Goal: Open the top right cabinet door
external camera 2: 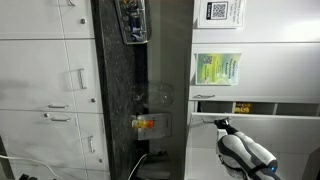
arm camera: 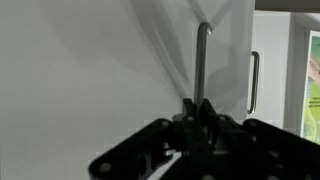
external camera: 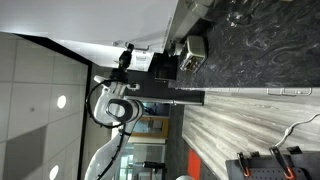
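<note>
Jaws clamped on the end of the silver bar handle (arm camera: 202,60); the gripper (arm camera: 197,108) faces the top right cabinet door (arm camera: 90,70), its pale panel filling the wrist view's left.

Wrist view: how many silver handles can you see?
2. One silver bar handle rises just above the gripper, by the light cabinet door. The second handle is farther right. Others may be hidden behind the gripper.

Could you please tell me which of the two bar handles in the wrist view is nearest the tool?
The middle handle, whose bar runs down to the tool; the other handle stands apart at the right.
</note>
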Controlling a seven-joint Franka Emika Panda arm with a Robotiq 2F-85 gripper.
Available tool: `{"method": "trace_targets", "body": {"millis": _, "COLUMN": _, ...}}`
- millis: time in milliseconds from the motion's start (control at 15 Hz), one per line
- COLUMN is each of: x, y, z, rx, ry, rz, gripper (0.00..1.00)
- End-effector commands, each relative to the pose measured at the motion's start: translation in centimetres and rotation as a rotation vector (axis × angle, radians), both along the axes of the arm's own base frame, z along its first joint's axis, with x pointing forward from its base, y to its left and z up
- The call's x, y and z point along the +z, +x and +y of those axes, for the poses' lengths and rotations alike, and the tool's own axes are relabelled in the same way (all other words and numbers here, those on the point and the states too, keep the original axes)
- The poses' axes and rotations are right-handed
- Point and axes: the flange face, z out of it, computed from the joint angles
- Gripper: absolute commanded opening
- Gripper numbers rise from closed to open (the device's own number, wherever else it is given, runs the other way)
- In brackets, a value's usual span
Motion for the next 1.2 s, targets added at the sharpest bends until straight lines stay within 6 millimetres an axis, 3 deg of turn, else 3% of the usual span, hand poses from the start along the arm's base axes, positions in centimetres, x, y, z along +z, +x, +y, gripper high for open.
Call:
{"method": "trace_targets", "body": {"millis": 0, "x": 0.7, "y": -4.2, "z": -6.1, "rx": -0.141, "ry": -0.048, "rz": 0.004, "gripper": 0.03}}
{"method": "trace_targets", "body": {"millis": 667, "x": 0.7, "y": -5.1, "z": -5.6, "rx": -0.152, "ry": -0.062, "rz": 0.001, "gripper": 0.03}}
{"method": "trace_targets", "body": {"millis": 1133, "x": 0.5, "y": -7.4, "z": -4.8, "rx": -0.166, "ry": -0.076, "rz": 0.005, "gripper": 0.03}}
